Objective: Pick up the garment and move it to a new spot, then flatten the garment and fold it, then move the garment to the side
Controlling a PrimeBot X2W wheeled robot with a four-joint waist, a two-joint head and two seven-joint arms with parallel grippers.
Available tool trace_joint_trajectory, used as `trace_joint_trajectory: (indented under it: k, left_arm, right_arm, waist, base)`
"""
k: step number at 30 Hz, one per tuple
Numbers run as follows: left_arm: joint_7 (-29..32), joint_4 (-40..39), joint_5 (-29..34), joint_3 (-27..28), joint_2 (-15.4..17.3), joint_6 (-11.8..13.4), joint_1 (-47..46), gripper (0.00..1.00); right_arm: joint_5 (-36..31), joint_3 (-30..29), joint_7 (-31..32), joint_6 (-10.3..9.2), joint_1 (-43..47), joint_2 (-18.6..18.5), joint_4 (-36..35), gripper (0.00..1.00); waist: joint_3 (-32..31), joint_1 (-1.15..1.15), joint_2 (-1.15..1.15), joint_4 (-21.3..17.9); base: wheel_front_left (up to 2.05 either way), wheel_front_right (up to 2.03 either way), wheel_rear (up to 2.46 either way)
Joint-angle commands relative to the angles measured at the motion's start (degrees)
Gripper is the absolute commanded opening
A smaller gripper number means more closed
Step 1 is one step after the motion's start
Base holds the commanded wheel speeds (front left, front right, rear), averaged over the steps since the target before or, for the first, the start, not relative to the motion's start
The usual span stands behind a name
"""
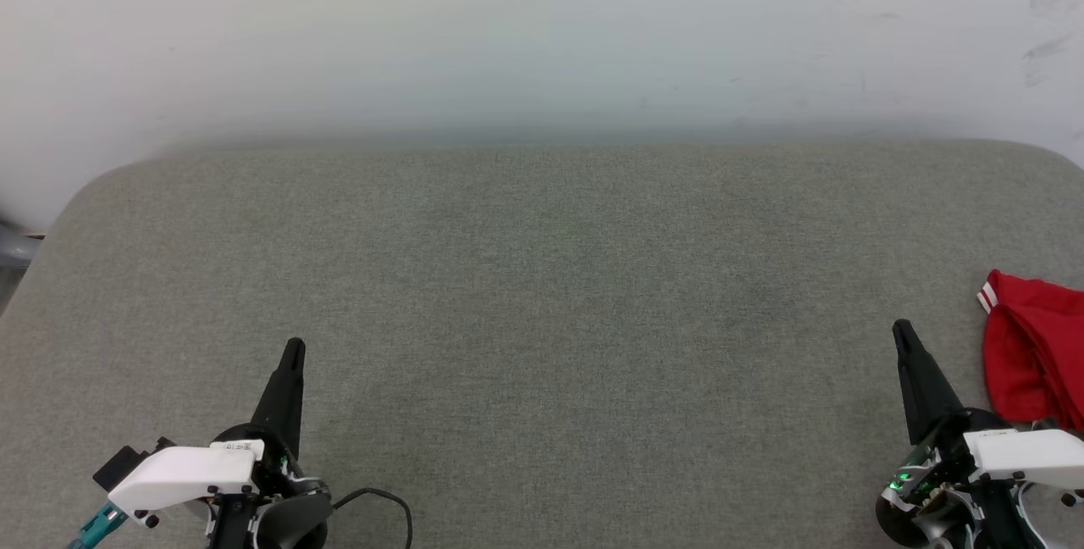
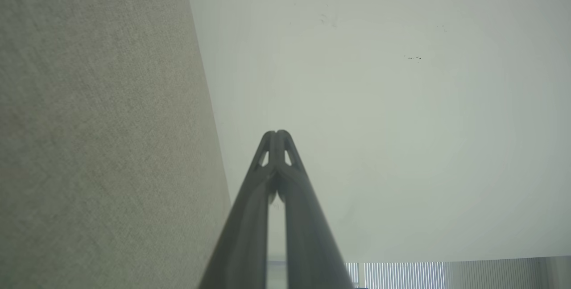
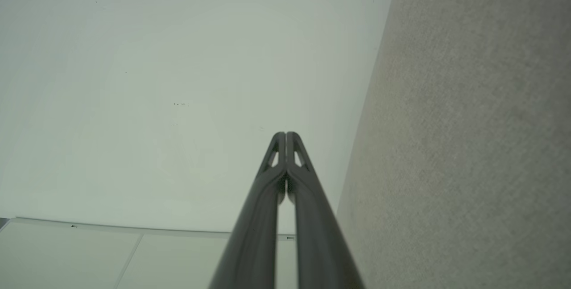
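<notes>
Ahead of your left gripper (image 1: 294, 350) and right gripper (image 1: 903, 330) you've just got a grey fabric surface (image 1: 542, 295) running to a scuffed white wall (image 1: 542, 32). Both arms sit low at the near edge, fingers aimed at the wall. Two grippers, each pressed tight together on nothing. One garment (image 1: 1029, 354), red and bunched, lies just right of the right fingers.

Garment (image 1: 1037, 354) cut off at right edge.

The left gripper (image 1: 294, 351) and right gripper (image 1: 903, 330) each comprise two black tapered fingers (image 2: 243, 235) and a white wrist cover (image 1: 182, 474), with a black cable (image 1: 385, 496) and teal connector (image 1: 97, 525) beside the left cover, green lights (image 1: 904, 478) beside the right.
</notes>
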Motion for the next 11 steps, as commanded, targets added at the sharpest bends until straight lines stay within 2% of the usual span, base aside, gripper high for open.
trace_joint_trajectory:
  k: [1,11]
  left_arm:
    - [0.2,0.0,0.0,0.2,-0.1,-0.1,-0.4,0.0]
    - [0.1,0.0,0.0,0.1,-0.1,-0.1,-0.4,0.0]
  right_arm:
    - [0.2,0.0,0.0,-0.02,-0.7,0.2,0.0,0.0]
    - [0.2,0.0,0.0,-0.02,-0.7,0.2,0.0,0.0]
  waist:
    - [0.0,0.0,0.0,0.0]
    - [0.0,0.0,0.0,0.0]
  base:
    - [0.0,0.0,0.0]
    - [0.0,0.0,0.0]
